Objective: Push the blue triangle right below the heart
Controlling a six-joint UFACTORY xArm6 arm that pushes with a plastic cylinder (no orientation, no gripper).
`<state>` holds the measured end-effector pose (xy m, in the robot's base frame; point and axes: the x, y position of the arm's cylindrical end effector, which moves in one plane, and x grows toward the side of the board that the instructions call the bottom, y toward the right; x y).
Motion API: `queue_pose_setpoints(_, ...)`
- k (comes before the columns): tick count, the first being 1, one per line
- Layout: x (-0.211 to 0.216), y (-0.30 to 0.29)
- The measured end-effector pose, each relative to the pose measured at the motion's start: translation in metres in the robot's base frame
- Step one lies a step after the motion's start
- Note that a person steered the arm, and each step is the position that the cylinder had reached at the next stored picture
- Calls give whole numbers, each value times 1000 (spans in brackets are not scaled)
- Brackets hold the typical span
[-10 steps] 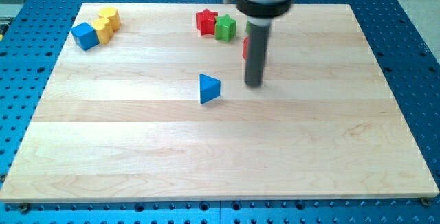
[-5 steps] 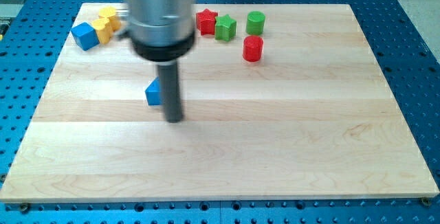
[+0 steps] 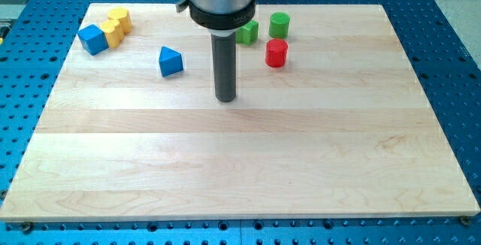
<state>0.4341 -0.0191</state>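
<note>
Judging progress, my tip (image 3: 225, 98), a bare rod with no fingers to clench, stands apart from the blue triangle (image 3: 170, 62), still short of the yellow heart (image 3: 111, 31) near the surface's (image 3: 240, 170) top-left corner.

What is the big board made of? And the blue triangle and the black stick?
The board looks like pale wood: long strips with faint grain and a smooth, dull finish. The blue triangle is probably painted wood or plastic; its even colour hides any grain, so I cannot say which. The stick looks like dark, matte metal or plastic. My tip stands to the triangle's right, not touching it.
</note>
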Motion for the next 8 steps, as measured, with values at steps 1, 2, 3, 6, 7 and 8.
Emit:
queue_pose_setpoints(1,-34,-6)
queue_pose_setpoints(2,-72,-67)
queue_pose_setpoints(3,-104,-131)
queue_pose_setpoints(6,-67,-179)
queue_pose_setpoints(7,-114,-181)
queue_pose_setpoints(8,-96,-193)
